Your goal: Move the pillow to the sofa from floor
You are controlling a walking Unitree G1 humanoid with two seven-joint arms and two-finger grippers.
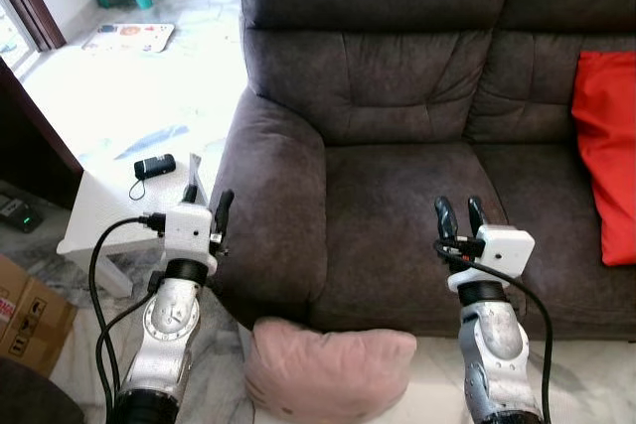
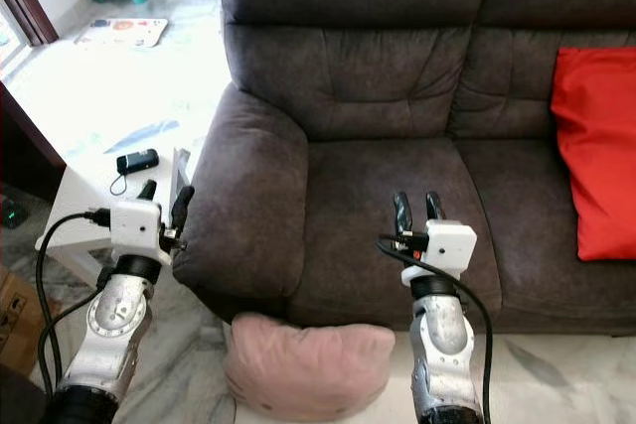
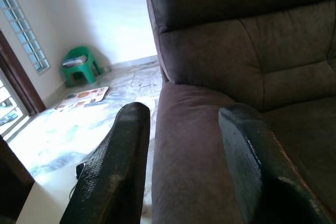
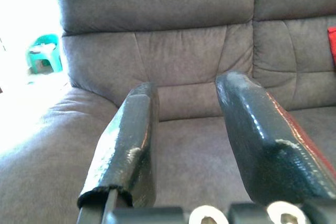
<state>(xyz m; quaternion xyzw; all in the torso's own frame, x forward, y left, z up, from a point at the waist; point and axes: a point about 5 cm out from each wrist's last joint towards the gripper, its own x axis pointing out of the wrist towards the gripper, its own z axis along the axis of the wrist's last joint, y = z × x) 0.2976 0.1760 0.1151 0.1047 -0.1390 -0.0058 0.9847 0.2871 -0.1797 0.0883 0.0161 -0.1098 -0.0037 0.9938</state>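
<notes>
— What lies nearest?
— Pink pillow [image 1: 328,369] on the floor, against the dark sofa [image 1: 397,146] front, between both raised arms.
— And the grippers?
— Left gripper [image 1: 206,204] beside the armrest, right gripper [image 1: 457,215] over the seat; both empty, fingers apart.
— Anything else?
— Head views add a red cushion [image 1: 606,151]; left wrist view shows a green stool [image 3: 81,64].

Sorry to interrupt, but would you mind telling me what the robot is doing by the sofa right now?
It faces the dark sofa with both arms raised. The pink pillow lies on the floor against the sofa's front, not yet picked up. The left gripper hangs open beside the armrest, and the right gripper is open over the seat. A red cushion sits on the sofa.
</notes>
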